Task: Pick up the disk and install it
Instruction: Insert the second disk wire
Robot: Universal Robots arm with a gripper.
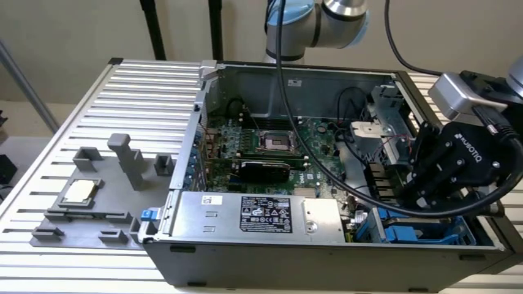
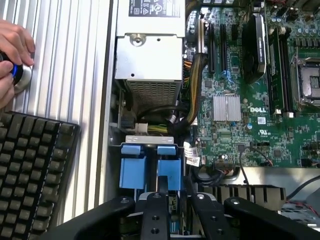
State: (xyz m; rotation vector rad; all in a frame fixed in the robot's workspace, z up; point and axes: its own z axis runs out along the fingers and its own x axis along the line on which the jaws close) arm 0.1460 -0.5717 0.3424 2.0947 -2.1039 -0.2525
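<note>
As far as I can see, the disk (image 2: pixel 168 172), a flat silver-grey metal hard drive in blue plastic carrier rails, already sits on edge in the drive bay at the corner of the open grey steel computer case (image 1: pixel 327 260), just beside a second blue-fronted drive carrier (image 2: pixel 132 167) and near the boxy silver power supply (image 1: pixel 245 214). Only its blue end shows, so that ID is a judgement. Handling guess: dense and rigid for its size, no flex, smooth metal faces likely slippery, shock-sensitive inside, so no dropping or forcing. Best hold is across the blue rails or the carrier's end tab, not the labelled face or connector end. The black two-finger tool (image 2: pixel 174 215) hangs directly over that blue end, pointing down into the bay, wrist tipped slightly, grey arm reaching in over the case's right end. Can't tell whether the tool is clamped on the carrier or let go. Case rests on a slatted aluminium surface (image 1: pixel 122 92).
</note>
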